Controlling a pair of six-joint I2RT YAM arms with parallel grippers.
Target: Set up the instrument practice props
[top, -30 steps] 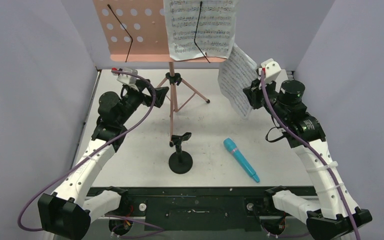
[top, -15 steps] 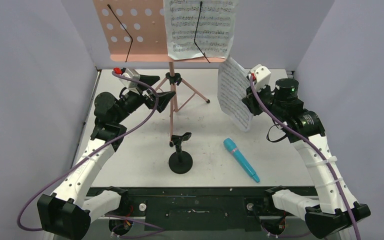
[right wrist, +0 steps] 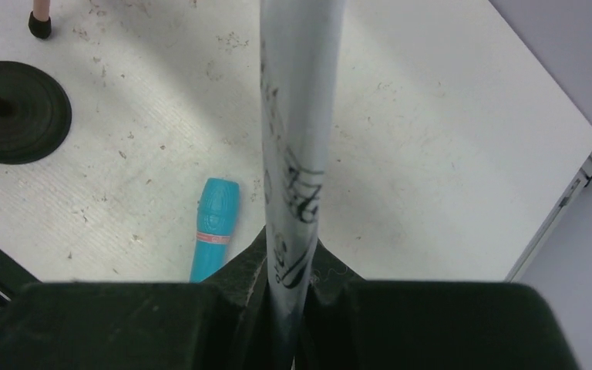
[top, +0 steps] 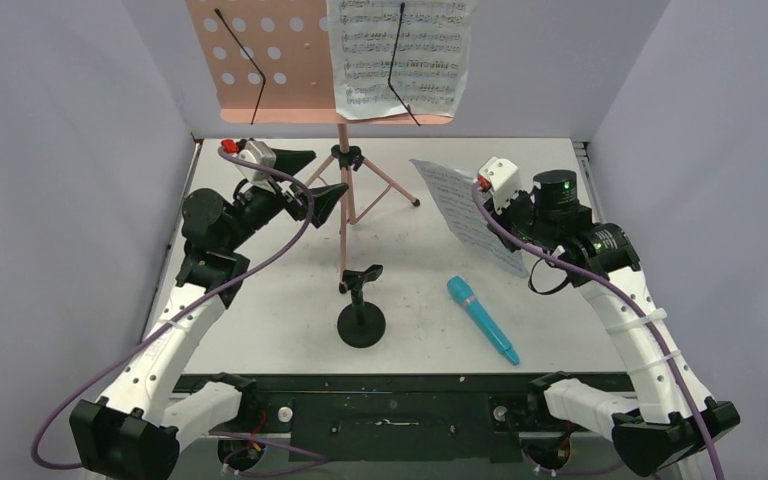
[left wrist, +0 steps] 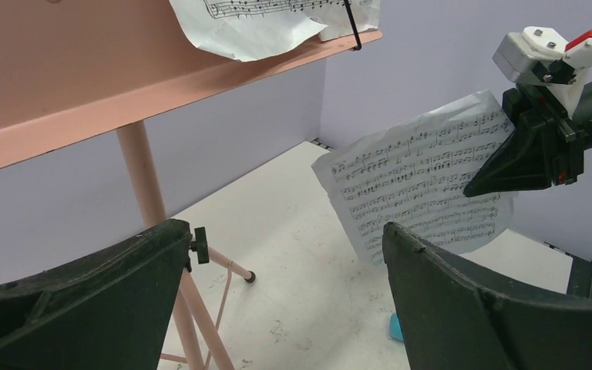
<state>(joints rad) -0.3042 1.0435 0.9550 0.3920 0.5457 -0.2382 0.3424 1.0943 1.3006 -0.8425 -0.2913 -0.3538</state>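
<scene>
The pink perforated music stand stands at the back on its tripod, with one sheet-music page clipped on its right half. My right gripper is shut on the second page and holds it in the air above the table's right side; it also shows in the left wrist view and edge-on in the right wrist view. My left gripper is open and empty beside the stand's pole. The teal microphone lies on the table. The black mic stand stands at front centre.
The white table is walled by lilac panels on the left, back and right. The stand's tripod legs spread out over the back of the table. A black rail runs along the near edge.
My right gripper has swung down with the page, which now tilts flatter toward the table's middle. My left gripper has shifted slightly left and up, staying open.
</scene>
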